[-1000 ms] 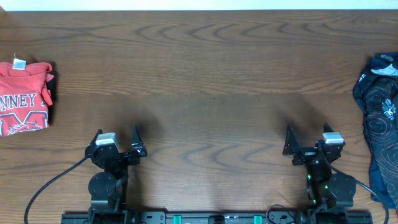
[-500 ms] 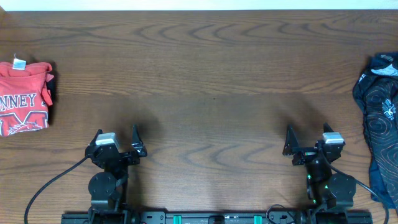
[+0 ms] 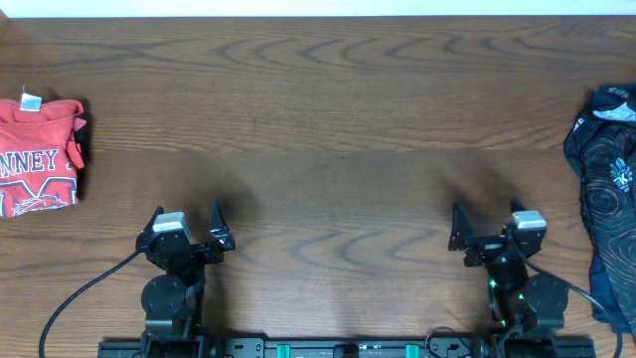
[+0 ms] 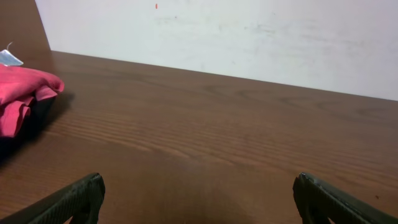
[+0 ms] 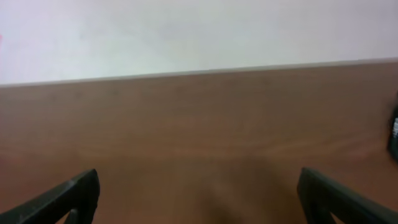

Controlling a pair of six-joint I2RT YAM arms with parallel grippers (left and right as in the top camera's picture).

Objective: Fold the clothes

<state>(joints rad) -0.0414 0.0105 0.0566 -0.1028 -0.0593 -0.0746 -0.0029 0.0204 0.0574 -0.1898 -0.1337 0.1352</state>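
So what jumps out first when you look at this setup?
The bright red T-shirt, seemingly folded at the left edge, stands out most against the dark wooden table. Opposite it, at the right edge, lies a crumpled black jersey with thin wavy lines. Near the front, the left gripper and right gripper both stand open and empty.

Robot lab workstation, dark wood-grain table (image 3: 338, 99), bare white wall (image 4: 249, 37), cabled arm bases (image 3: 167, 298) at its edge

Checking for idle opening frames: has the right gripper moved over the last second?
Yes. The right gripper has shifted slightly toward the robot's left, widening its gap from the black jersey, which has stayed put.
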